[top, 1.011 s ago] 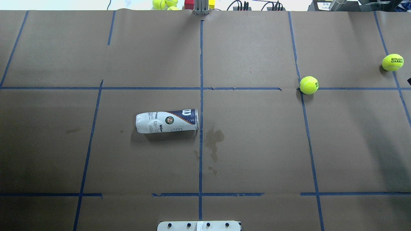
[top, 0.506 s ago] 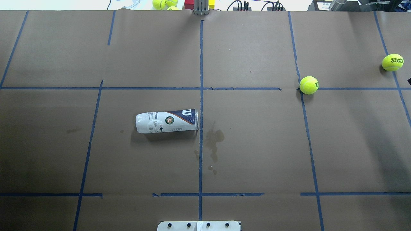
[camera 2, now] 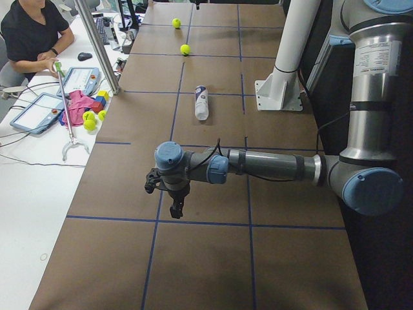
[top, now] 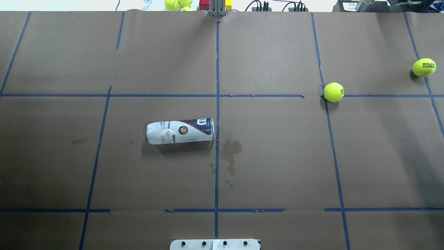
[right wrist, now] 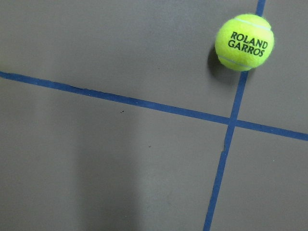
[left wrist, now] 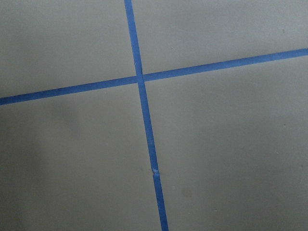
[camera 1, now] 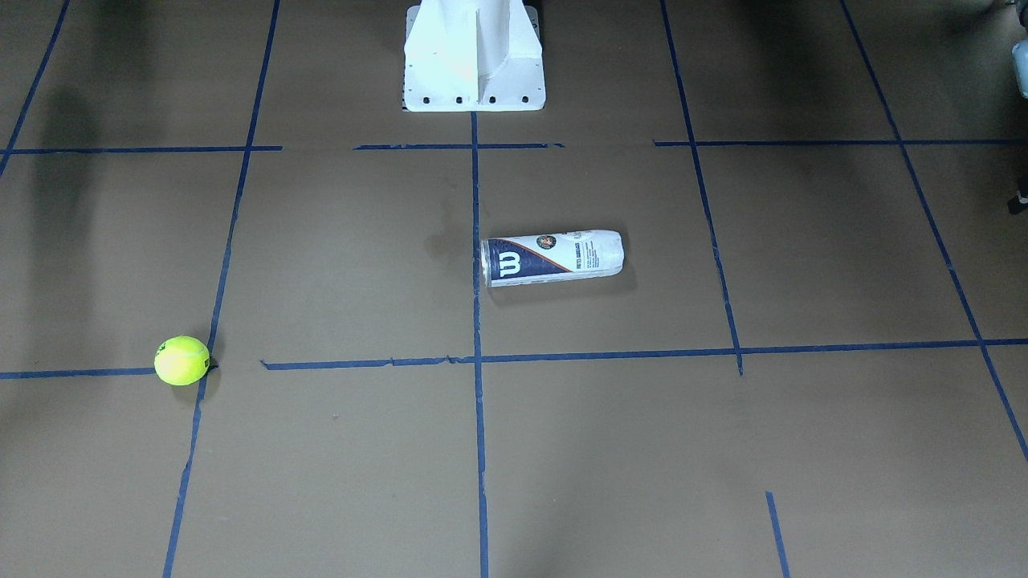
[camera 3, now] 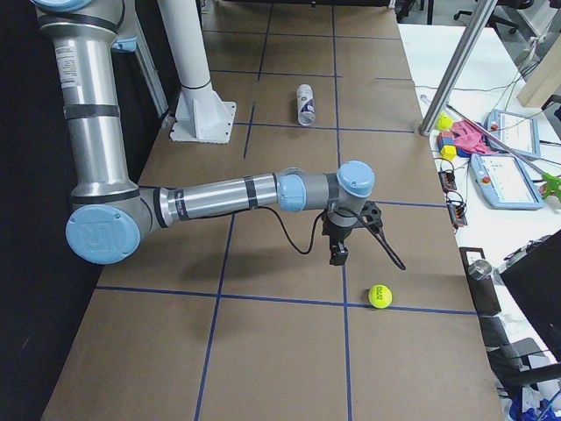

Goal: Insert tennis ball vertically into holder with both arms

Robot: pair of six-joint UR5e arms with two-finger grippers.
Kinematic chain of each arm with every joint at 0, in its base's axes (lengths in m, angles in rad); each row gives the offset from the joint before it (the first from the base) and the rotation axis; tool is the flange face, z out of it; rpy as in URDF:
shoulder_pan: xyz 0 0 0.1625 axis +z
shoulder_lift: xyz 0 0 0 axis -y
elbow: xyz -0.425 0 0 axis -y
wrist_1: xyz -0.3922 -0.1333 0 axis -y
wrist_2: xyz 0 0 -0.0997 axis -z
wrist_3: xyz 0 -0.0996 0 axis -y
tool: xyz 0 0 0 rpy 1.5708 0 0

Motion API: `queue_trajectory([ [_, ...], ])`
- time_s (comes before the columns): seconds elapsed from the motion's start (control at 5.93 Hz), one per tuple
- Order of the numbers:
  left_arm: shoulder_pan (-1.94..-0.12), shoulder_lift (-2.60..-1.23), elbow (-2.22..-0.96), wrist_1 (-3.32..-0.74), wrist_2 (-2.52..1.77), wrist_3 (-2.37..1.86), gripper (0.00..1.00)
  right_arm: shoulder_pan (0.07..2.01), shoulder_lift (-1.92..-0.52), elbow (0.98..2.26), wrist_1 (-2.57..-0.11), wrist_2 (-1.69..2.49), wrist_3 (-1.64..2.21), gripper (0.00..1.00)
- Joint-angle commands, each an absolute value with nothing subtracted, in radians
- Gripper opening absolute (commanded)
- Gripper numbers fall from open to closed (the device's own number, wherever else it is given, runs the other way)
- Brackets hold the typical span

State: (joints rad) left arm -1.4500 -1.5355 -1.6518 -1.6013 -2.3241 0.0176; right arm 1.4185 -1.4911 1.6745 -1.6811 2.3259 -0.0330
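The holder [top: 180,131] lies on its side left of the centre tape line, silver rim toward that line; it also shows in the front view [camera 1: 552,258]. One tennis ball [top: 333,92] rests on a tape line at the right. A second tennis ball [top: 424,67], printed ROLAND GARROS, lies near the right edge and shows in the right wrist view [right wrist: 244,42]. My right gripper [camera 3: 337,254] hangs above the table a short way from that ball [camera 3: 379,296]. My left gripper [camera 2: 174,208] hangs above the table's left end, far from the holder [camera 2: 201,102]. Both are open.
The white robot base [camera 1: 474,56] stands at the table's near-robot edge. Spare tennis balls and coloured blocks [top: 180,4] lie beyond the far edge. An operator [camera 2: 29,32] sits at a side desk behind a metal pole [camera 2: 97,45]. A dark stain [top: 230,149] marks the paper.
A small dark tip at the overhead view's right edge has gone out of frame. The holder and both balls have not moved.
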Motion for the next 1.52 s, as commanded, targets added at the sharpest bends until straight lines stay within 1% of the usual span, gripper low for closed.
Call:
queue_trajectory([
  [0.0, -1.451, -1.532, -1.648, -1.601, -2.304, 0.017, 1.0, 1.433, -1.55, 1.684, -1.674, 2.347, -0.034, 1.0],
  [0.67, -1.45, -1.543, -1.677, -1.611, -2.377, 0.02, 1.0, 1.436, -1.591, 1.71, -1.671, 2.347, -0.014, 1.0],
  [0.84, -1.453, -1.528, -1.677, -1.69, -2.382, 0.018, 1.0, 1.436, -1.606, 1.715, -1.645, 2.35, -0.012, 1.0],
  [1.01, -1.451, -1.508, -1.657, -1.832, -2.385, -0.01, 1.0, 1.436, -1.614, 1.697, -1.578, 2.35, -0.011, 1.0],
  [1.18, -1.445, -1.519, -1.661, -1.871, -2.385, -0.178, 1.0, 1.436, -1.626, 1.698, -1.572, 2.408, -0.012, 1.0],
  [1.35, -1.413, -1.523, -1.672, -2.005, -2.384, -0.298, 1.0, 1.436, -1.629, 1.725, -1.571, 2.414, -0.014, 1.0],
])
